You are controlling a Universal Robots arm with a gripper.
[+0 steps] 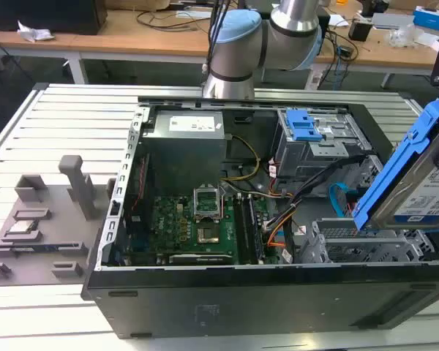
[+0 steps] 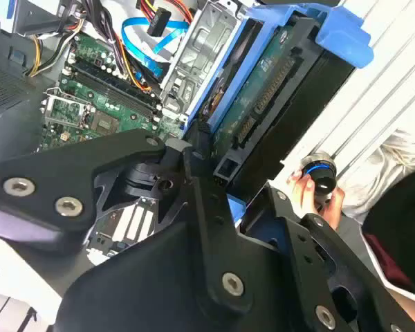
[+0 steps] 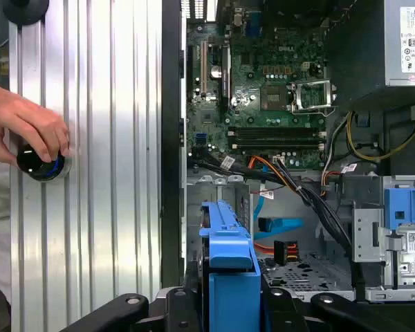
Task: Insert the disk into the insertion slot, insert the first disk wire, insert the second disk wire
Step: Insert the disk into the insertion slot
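End effector is clamped on the disk, which hangs tilted over the near corner, on the exterior view's right, of the open PC case on the desk. It sits just above the insertion slot, not in it yet. We read this as step one, disk insertion, neither wire plugged. We judge seating calls for levelling the carrier, squaring it to the cage mouth and clearing the loose blue cable beyond.
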